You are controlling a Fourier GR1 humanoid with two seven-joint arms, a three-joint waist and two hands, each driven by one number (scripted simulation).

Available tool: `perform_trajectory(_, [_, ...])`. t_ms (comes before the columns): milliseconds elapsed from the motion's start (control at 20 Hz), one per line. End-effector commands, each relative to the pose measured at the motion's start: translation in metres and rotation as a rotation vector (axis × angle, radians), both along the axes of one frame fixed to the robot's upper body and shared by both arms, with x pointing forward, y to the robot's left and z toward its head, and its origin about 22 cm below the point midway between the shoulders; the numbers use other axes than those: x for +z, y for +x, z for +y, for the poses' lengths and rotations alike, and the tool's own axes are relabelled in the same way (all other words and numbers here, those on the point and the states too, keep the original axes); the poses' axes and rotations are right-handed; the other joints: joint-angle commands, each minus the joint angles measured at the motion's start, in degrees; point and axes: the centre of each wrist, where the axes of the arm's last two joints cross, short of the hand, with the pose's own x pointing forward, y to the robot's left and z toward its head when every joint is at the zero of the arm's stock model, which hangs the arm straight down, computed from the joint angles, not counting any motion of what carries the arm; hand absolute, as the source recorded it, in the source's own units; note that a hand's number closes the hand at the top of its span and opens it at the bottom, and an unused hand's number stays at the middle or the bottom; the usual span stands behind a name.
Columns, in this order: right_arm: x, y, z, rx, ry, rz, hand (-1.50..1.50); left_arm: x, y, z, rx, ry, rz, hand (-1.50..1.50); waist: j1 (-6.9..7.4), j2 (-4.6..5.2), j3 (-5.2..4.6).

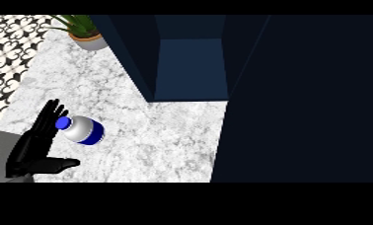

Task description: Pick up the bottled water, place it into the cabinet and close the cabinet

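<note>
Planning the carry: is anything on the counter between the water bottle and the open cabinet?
Nothing visible does. The bottled water stands beside the left hand; only bare counter lies between it and the open cabinet. The potted plant sits off to the side.

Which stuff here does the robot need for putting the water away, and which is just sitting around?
Needed:
- bottled water, on the marble counter
- cabinet, open, with its door swung out on the right
- left hand, open beside the bottle

Just sitting around:
- potted plant at the back
- patterned floor tiles
</note>
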Motion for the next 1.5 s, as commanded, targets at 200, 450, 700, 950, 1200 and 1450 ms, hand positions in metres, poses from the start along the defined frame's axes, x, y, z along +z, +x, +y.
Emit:
perform_trajectory(200, [0.009, -0.01, -0.005, -0.057, -0.035, -0.073, -1.5, -0.033, 0.009, 0.003, 0.021, -0.037, -0.003, -1.5, -0.37, 0.21, -0.07])
perform_trajectory(450, [0.017, -0.021, -0.005, -0.066, -0.025, -0.073, -1.5, -0.049, 0.001, -0.003, 0.051, -0.041, -0.043, -1.5, -0.61, 0.16, -0.13])
perform_trajectory(700, [0.016, -0.02, -0.012, -0.046, -0.041, -0.07, -1.5, -0.05, 0.015, -0.014, 0.085, -0.064, -0.114, -1.5, -0.58, 0.18, -0.07])
perform_trajectory(950, [0.019, -0.011, -0.01, -0.079, -0.042, -0.074, -1.5, -0.05, 0.023, -0.018, 0.063, -0.093, -0.126, -1.5, -0.1, 0.18, -0.07])
perform_trajectory(1200, [0.008, -0.013, -0.004, -0.034, -0.062, -0.079, -1.5, -0.056, 0.036, -0.05, -0.007, -0.138, -0.151, 1.5, -0.55, 0.18, -0.08])
perform_trajectory(1450, [0.005, -0.005, -0.007, -0.035, -0.064, -0.067, -1.5, -0.038, 0.055, -0.046, -0.097, 0.074, -0.251, 1.5, -0.58, 0.22, -0.04])
